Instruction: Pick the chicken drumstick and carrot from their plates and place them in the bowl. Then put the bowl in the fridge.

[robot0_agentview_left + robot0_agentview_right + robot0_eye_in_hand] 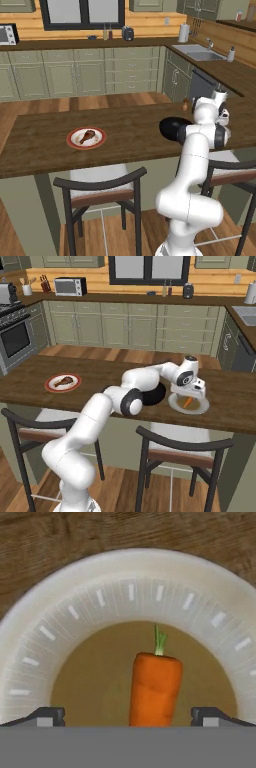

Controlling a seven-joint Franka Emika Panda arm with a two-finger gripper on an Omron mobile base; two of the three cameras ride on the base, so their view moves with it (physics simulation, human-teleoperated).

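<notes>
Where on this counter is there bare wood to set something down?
Bare wood between the drumstick plate and the black bowl, and left of that plate. Crowded around the carrot plate, where the gripper hangs with open fingers, bowl alongside.

The white arm reaches forward and bends down at the wrist, its hand (128, 714) pointing straight down, the two fingertips (47, 714) spread wide apart, holding nothing.
</notes>
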